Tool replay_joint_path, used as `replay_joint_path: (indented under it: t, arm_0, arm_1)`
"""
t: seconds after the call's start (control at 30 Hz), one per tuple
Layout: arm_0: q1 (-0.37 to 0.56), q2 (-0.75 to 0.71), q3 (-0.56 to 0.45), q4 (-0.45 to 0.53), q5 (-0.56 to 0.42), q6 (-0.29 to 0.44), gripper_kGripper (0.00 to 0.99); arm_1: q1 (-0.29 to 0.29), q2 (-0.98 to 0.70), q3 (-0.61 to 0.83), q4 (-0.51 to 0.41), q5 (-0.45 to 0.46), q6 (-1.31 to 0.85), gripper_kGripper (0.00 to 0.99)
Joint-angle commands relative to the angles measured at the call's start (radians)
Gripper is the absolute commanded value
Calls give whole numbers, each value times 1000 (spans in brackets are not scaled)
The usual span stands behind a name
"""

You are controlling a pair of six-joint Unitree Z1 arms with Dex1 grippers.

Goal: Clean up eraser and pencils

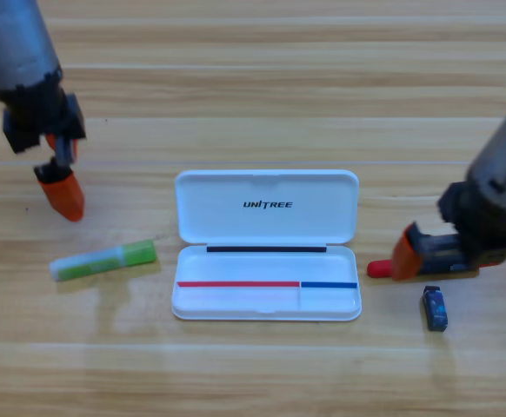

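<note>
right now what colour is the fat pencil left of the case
Half light green, half whitish, in the high view.

Robot lab bench — wooden table (pixel 253 52), two grey arms.

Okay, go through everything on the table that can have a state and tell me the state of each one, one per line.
White case: open, lid laid back, nothing put in.
Green and whitish pencil: lying on the table left of the case.
Black pencil with red end: under the right gripper, red end sticking out.
Eraser: on the table, right of the case.
Left gripper: above the green pencil, holding nothing.
</note>
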Motion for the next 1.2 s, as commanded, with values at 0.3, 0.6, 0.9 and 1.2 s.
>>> replay_joint_path:
  t: [0.3, 0.6, 0.9, 1.2]
  arm_0:
    - [-2, 73, 161, -153, -49, 55, 985]
    - [-15, 66, 210, -200, -72, 57, 985]
    - [-23, 63, 272, -271, -97, 57, 989]
    - [-23, 47, 350, -344, -95, 57, 990]
  arm_1:
    - [-46, 257, -47, -38, 3, 152, 864]
    - [-82, 290, 0, -38, -1, 197, 808]
    - [-97, 282, 49, -12, 8, 217, 221]
    - [-97, 297, -75, 139, 114, 95, 0]
